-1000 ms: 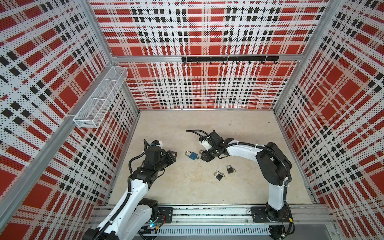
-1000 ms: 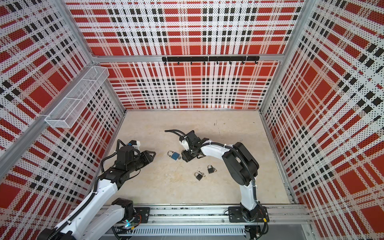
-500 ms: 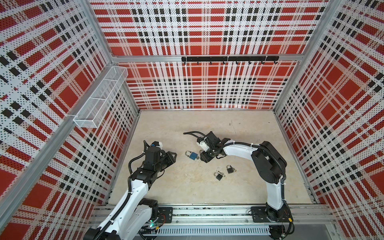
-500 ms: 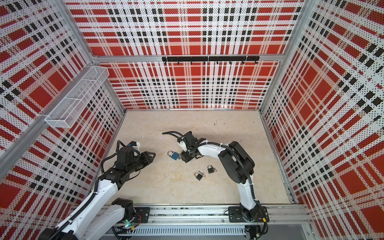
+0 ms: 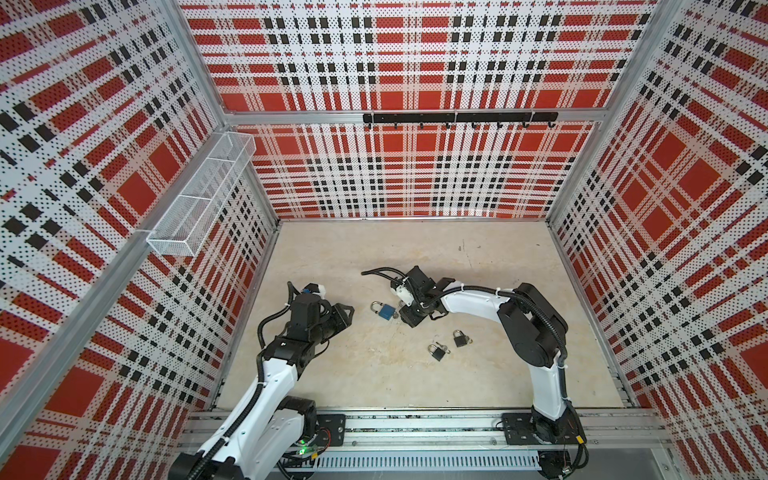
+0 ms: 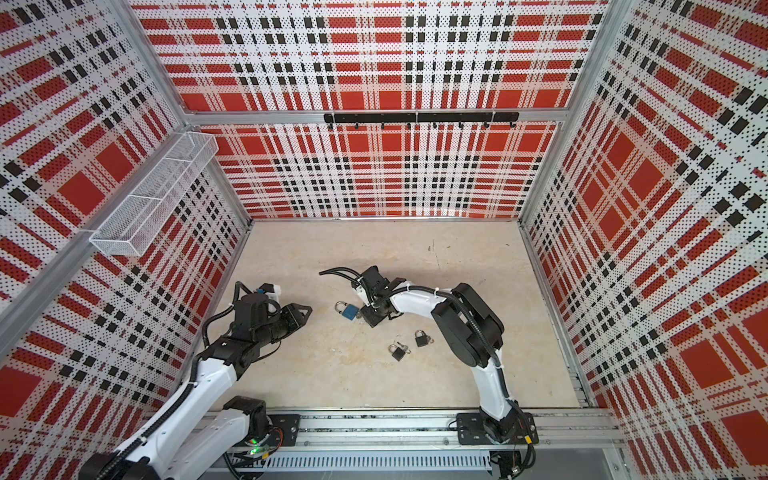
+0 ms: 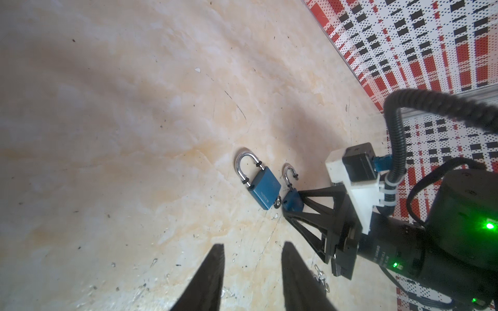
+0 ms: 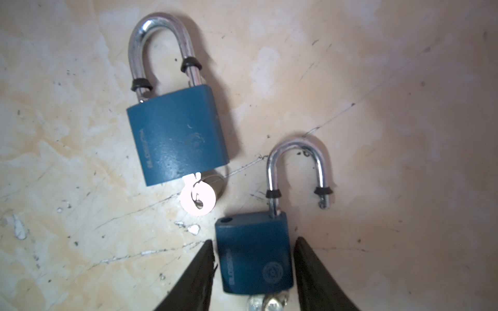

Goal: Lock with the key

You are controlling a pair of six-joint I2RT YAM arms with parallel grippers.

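In both top views the right hand (image 5: 405,316), just right of the middle, hides the small padlock (image 8: 254,258). In the right wrist view the frame edge cuts off that padlock's key, which is a blur, and we cannot tell whether the fingers (image 8: 310,269) touch it. The black padlocks (image 5: 437,351), below the middle, are too small for us to read their shackles. The left hand (image 7: 253,244) is cut off by its wrist frame's edge.

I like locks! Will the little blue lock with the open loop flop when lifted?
Probably stiff: the small blue lock has a solid-looking body. Its open loop may swivel. The keys at its base will likely dangle.
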